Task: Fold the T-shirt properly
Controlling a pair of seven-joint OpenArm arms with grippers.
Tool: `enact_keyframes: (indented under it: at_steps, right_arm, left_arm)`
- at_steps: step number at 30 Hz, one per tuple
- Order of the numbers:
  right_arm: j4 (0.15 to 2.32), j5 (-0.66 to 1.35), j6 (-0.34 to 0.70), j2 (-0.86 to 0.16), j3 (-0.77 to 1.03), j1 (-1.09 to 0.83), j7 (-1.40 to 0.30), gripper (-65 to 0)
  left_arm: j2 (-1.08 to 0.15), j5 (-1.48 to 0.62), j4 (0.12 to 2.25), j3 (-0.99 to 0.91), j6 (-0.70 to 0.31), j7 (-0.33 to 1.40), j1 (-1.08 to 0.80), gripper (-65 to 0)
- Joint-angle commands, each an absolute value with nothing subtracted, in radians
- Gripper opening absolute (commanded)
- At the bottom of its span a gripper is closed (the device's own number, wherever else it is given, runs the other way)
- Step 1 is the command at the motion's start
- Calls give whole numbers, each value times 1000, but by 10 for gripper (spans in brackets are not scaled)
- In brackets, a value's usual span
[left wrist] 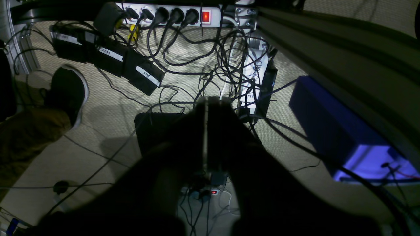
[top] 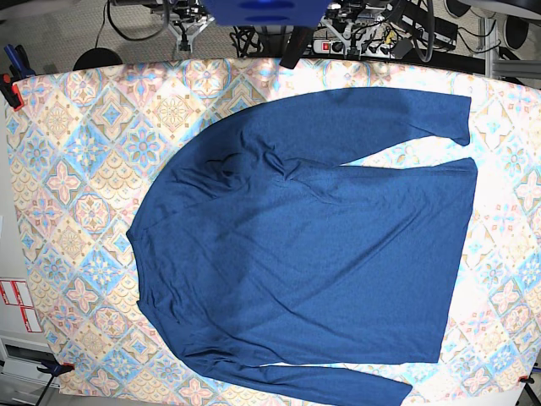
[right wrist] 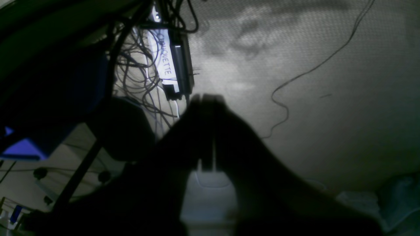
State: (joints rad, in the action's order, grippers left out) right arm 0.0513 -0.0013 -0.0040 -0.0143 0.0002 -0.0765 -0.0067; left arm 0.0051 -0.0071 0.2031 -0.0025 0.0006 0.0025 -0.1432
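The T-shirt is spread flat, unfolded, on the patterned surface. No fold is judged begun. The left gripper and right gripper are closed, empty, off the surface; a sleeve must be reached first.

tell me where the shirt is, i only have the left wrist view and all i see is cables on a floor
Observer: The T-shirt lies spread flat on the patterned table, collar toward the base view's left.
Operator: sleeves folded in yet
Observer: No. Both sleeves lie stretched out toward the hem side, one along the far edge, one along the near edge.
Operator: is the right arm holding anything
Observer: No. The right gripper has its jaws shut on nothing, pointed at bare floor beside the table.
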Motion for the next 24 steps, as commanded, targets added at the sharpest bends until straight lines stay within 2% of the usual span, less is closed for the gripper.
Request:
enact_keyframes:
  at_steps: [1, 24]
  right_arm:
    - [50, -5, -2, -16, -1, -76, -1, -650]
    - [50, -5, -2, -15, -1, -76, -1, -650]
  left_arm:
    - [8, -7, 206, -2, 4, -2, -147, -650]
    - [1, -7, 206, -2, 4, -2, -154, -650]
